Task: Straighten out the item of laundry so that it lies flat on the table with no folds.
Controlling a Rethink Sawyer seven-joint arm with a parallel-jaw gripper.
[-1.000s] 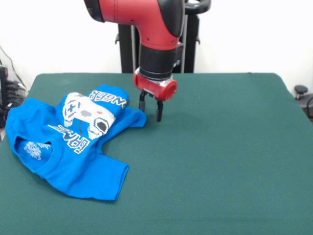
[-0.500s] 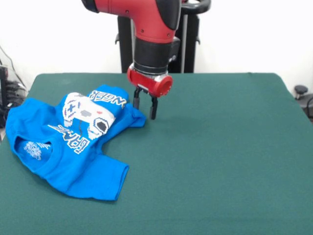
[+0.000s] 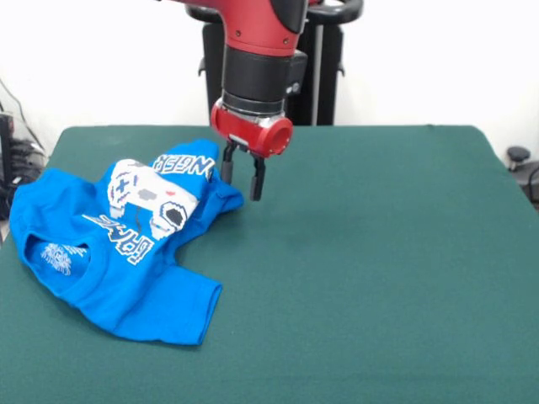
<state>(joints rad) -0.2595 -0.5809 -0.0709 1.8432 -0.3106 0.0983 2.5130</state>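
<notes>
Front view: crumpled blue T-shirt [image 3: 126, 244] on green table [image 3: 379, 269]; gripper [image 3: 241, 178] jaws apart beside its edge

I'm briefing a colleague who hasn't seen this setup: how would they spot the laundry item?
On the green table, look toward the picture's left edge. There lies a crumpled bright blue T-shirt, the only garment, with a white game-controller print.

I think this is a robot lab: my red arm [image 3: 257, 50] works at a green tabletop [image 3: 379, 252] by a bare white wall [image 3: 438, 59].
</notes>
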